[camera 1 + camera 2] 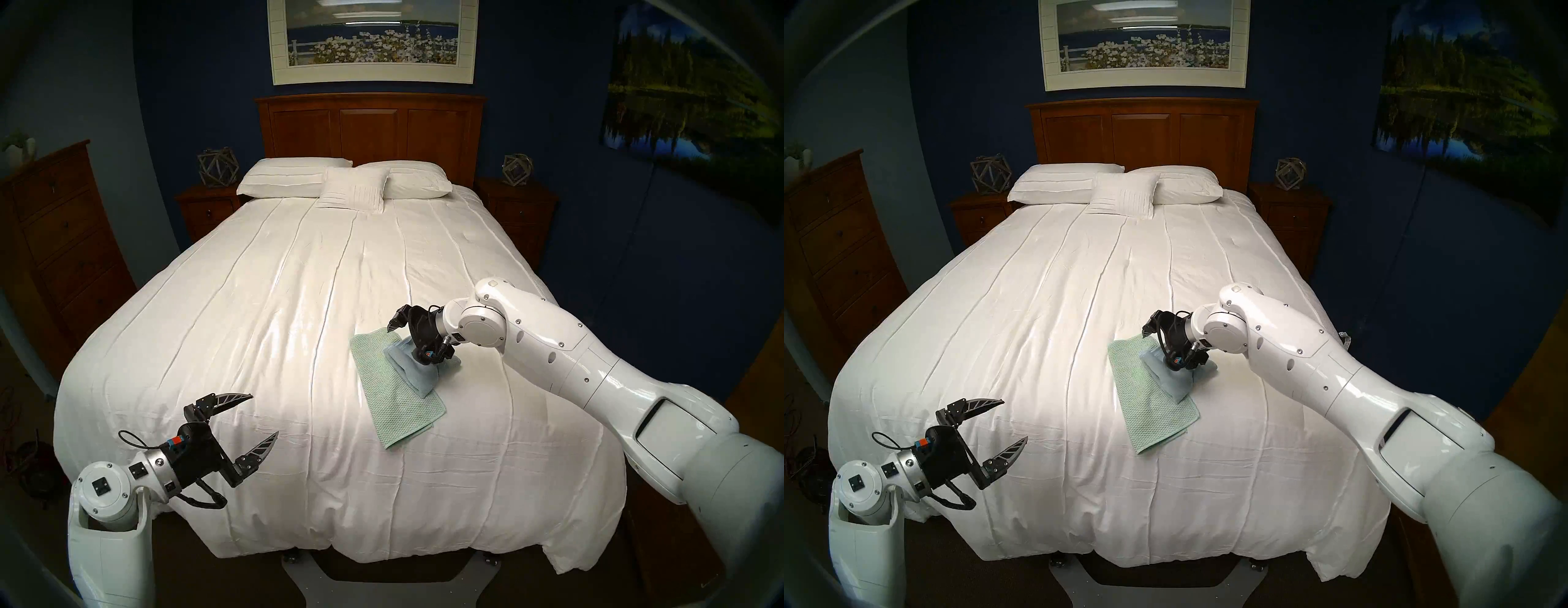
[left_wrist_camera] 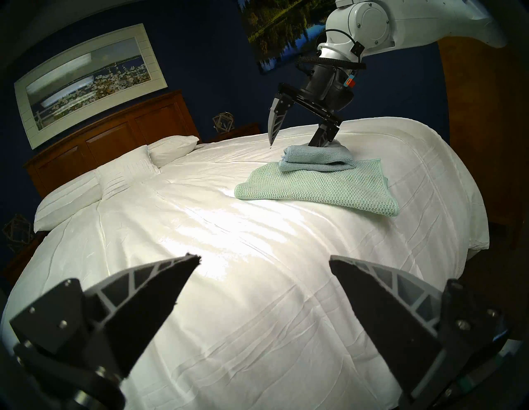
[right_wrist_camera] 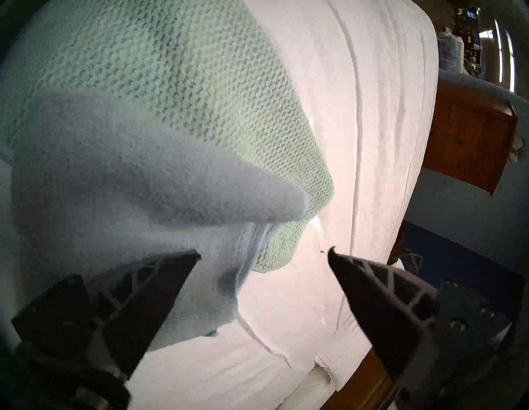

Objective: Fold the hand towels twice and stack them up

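Note:
A folded light blue terry towel [image 1: 413, 373] lies on top of a folded mint green waffle towel [image 1: 394, 407] on the right half of the bed. My right gripper [image 1: 403, 335] is open over the far end of the stack. One finger rests against the blue towel [image 3: 114, 171]; the other hangs over bare bedspread beside the mint towel [image 3: 186, 71]. It holds nothing. My left gripper [image 1: 265, 415] is open and empty above the bed's near left corner, far from the towels. The left wrist view shows the blue towel [image 2: 317, 159] sitting on the mint towel [image 2: 315, 191].
The white bedspread [image 1: 275, 297] covers the bed, with pillows [image 1: 297, 178] at the headboard. A nightstand [image 1: 515, 220] stands on each side of the bed and a wooden dresser [image 1: 55, 237] is at the left. The bed's foot edge is right below me.

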`<state>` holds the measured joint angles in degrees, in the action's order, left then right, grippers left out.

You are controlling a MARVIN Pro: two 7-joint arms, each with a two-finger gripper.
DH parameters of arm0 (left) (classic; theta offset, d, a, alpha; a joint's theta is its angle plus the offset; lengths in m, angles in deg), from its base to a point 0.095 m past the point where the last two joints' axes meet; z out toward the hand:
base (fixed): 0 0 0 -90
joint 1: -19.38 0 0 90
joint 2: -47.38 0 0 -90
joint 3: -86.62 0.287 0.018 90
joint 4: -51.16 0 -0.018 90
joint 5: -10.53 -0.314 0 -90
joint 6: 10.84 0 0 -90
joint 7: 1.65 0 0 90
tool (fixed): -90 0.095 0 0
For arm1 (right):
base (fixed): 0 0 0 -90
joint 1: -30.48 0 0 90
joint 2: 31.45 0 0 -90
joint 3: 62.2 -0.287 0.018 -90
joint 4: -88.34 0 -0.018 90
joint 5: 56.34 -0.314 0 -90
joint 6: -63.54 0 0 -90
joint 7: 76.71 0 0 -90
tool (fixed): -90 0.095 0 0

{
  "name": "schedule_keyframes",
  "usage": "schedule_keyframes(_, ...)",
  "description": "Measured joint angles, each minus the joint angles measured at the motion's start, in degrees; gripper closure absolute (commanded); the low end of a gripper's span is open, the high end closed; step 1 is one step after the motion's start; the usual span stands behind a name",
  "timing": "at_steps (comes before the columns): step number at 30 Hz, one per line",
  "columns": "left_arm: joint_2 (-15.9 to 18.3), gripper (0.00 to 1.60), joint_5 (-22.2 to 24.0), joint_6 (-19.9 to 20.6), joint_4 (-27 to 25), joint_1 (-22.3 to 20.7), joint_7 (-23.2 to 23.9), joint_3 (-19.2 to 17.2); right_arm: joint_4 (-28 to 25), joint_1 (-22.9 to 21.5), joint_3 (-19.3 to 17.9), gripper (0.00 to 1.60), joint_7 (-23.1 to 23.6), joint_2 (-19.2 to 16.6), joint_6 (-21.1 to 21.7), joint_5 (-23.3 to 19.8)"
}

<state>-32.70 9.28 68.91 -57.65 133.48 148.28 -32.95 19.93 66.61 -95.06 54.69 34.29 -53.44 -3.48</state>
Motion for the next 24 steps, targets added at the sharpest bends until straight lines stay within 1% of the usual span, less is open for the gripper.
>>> schedule_keyframes(2,0.0,0.0,0.0,0.0,-0.03,0.01,0.0,-0.01,1.71,-0.8,-0.11,0.0,-0.24,0.7,-2.28,-0.55)
schedule_keyframes(5,-0.01,0.0,0.0,0.0,-0.05,0.01,0.01,-0.01,1.49,-1.27,-0.84,0.0,-0.63,0.59,-4.37,-1.45)
schedule_keyframes(8,-0.01,0.0,0.0,0.0,-0.06,0.01,0.01,-0.01,-1.8,-1.56,-2.92,0.0,-1.05,-1.06,-6.31,-2.92)
schedule_keyframes(11,-0.01,0.0,0.0,0.0,-0.05,0.01,0.01,-0.01,-3.5,-1.58,-4.95,0.0,-0.79,-2.68,-7.48,-3.58)
schedule_keyframes(15,-0.01,0.0,0.0,0.0,0.0,0.0,0.01,-0.01,-4.83,-0.67,-8.02,0.0,2.2,-5.55,-9.61,-4.36)
schedule_keyframes(17,0.0,0.0,0.0,0.0,0.01,-0.01,0.01,-0.01,-5.35,0.6,-8.58,0.0,4.17,-7.21,-10.79,-4.87)
schedule_keyframes(21,0.0,0.0,0.0,0.0,0.03,-0.01,0.01,-0.01,-5.76,2.98,-9.24,0.0,6.8,-9.32,-12.17,-5.66)
schedule_keyframes(24,0.0,0.0,-0.01,0.0,0.04,-0.02,0.01,0.0,-7.11,6.19,-10.31,0.0,9.5,-12.0,-13.51,-7.01)
